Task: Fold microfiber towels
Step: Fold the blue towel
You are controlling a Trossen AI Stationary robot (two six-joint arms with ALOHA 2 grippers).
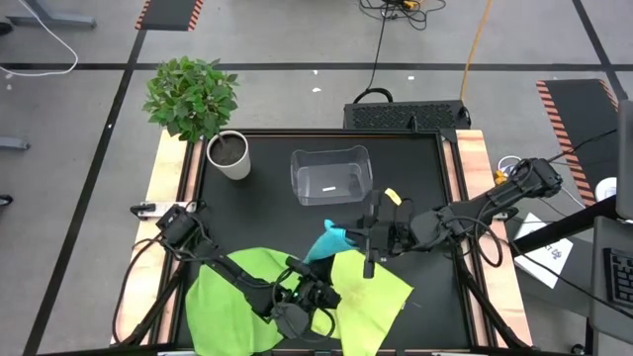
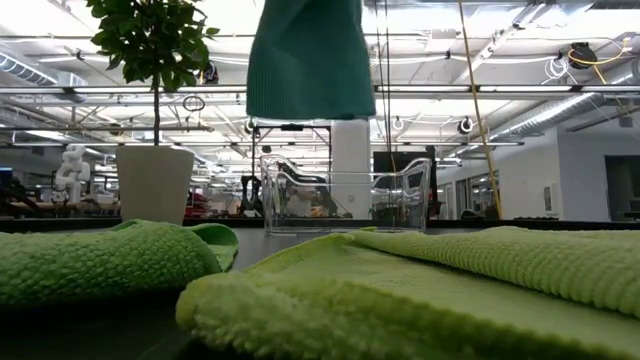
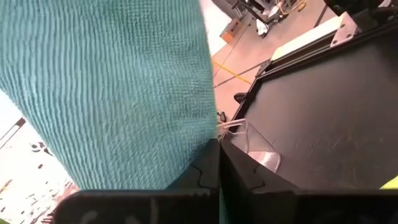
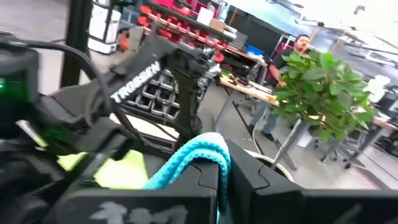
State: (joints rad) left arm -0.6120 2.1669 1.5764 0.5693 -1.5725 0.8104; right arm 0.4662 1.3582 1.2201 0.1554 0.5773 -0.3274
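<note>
Both grippers are clamped on the turquoise towel (image 1: 331, 240), held off the table at centre frame in the high view: the left gripper (image 1: 315, 287) from lower centre, the right gripper (image 1: 364, 235) from the right. Beneath lie the green towel (image 1: 223, 297), lower left, and the yellow-green towel (image 1: 371, 292), lower centre-right. Above centre sits the bin (image 1: 330, 175); the plant (image 1: 193, 99) is upper left.
</note>
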